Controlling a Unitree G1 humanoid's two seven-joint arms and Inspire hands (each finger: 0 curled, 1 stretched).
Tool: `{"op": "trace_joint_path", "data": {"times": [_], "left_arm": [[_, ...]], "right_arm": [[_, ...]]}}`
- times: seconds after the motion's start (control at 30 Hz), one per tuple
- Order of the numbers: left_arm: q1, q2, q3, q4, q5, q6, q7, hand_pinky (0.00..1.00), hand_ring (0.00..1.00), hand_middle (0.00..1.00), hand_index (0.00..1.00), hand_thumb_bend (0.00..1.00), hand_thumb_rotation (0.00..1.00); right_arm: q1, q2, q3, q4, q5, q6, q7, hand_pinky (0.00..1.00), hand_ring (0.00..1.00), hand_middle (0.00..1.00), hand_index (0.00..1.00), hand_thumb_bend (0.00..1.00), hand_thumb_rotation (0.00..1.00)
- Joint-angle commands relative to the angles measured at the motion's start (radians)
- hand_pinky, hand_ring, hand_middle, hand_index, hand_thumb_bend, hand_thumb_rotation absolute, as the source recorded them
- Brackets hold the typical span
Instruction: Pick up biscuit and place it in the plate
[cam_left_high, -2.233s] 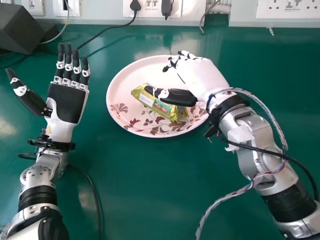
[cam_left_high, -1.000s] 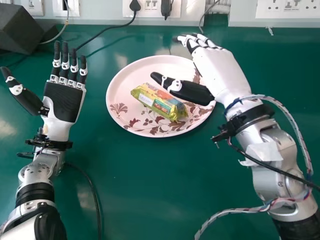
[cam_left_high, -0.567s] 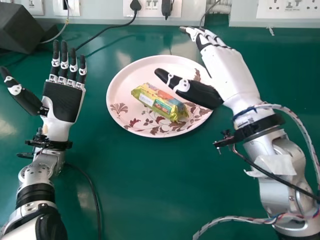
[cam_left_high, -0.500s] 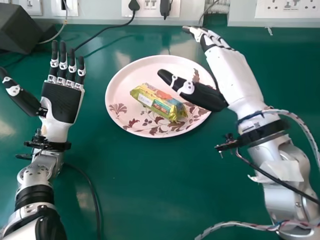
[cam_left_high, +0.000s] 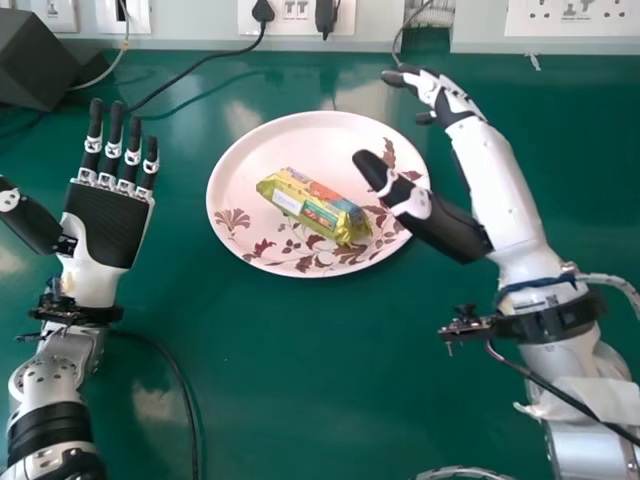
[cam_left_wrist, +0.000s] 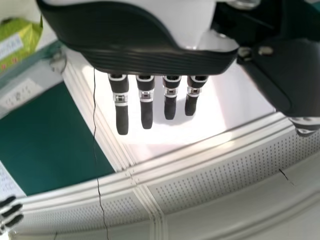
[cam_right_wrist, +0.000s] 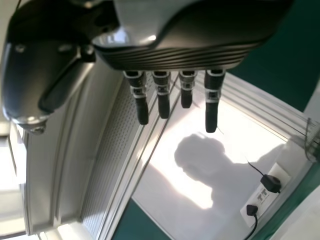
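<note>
Green surface; biscuit lies in plate, near centre. Right hand open, three o'clock; left hand open, nine o'clock. Low right-hand sweep toward nine could clip plate.

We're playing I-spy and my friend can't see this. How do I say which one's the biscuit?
On the green table, find the big round pink plate with reddish flowers. The biscuit packet lies slantwise on it, shiny yellow-green with a white label. It's the only wrapped thing there; the flowers around it are just flat pictures.
</note>
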Motion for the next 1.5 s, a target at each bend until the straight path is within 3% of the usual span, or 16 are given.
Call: {"op": "trace_joint_path", "data": {"times": [0.0,0.27,0.43,0.6,0.73,1.0,1.47], "left_arm": [[0.071,-0.041,-0.009,0.010,0.006,0.009,0.014,0.75,0.86,0.97,1.00,1.00,0.95],[0.070,-0.081,-0.047,-0.032,0.006,0.014,0.045,0.78,0.85,0.94,1.00,1.00,0.94],[0.079,-0.059,-0.059,-0.073,0.000,0.032,0.045,0.78,0.85,0.96,1.00,1.00,0.93],[0.125,-0.053,-0.040,-0.142,-0.033,0.077,0.089,0.80,0.86,0.97,1.00,1.00,0.94],[0.155,-0.056,-0.034,-0.188,-0.063,0.102,0.115,0.84,0.88,0.98,1.00,1.00,0.91],[0.198,-0.070,-0.035,-0.291,-0.118,0.136,0.194,0.88,0.90,0.98,1.00,1.00,0.89],[0.164,-0.036,-0.032,-0.245,-0.139,0.146,0.221,0.84,0.88,0.97,1.00,1.00,0.92]], "right_arm": [[0.043,0.017,-0.017,-0.006,0.018,-0.038,-0.027,0.74,0.94,0.96,0.89,0.92,0.85],[0.119,0.044,-0.071,0.018,0.179,-0.128,-0.035,0.73,0.94,0.96,0.90,0.94,0.88],[0.158,0.084,-0.072,0.018,0.265,-0.138,-0.038,0.74,0.94,0.98,0.92,0.93,0.90],[0.229,0.146,-0.039,0.047,0.361,-0.209,-0.036,0.72,0.92,0.97,0.90,0.93,0.89],[0.250,0.152,-0.046,0.054,0.440,-0.250,-0.005,0.72,0.92,0.97,0.90,0.93,0.86],[0.280,0.164,-0.049,0.008,0.513,-0.227,0.012,0.71,0.89,0.95,0.90,0.92,0.85],[0.310,0.232,-0.023,0.055,0.626,-0.281,0.043,0.70,0.89,0.95,0.90,0.92,0.79]]}}
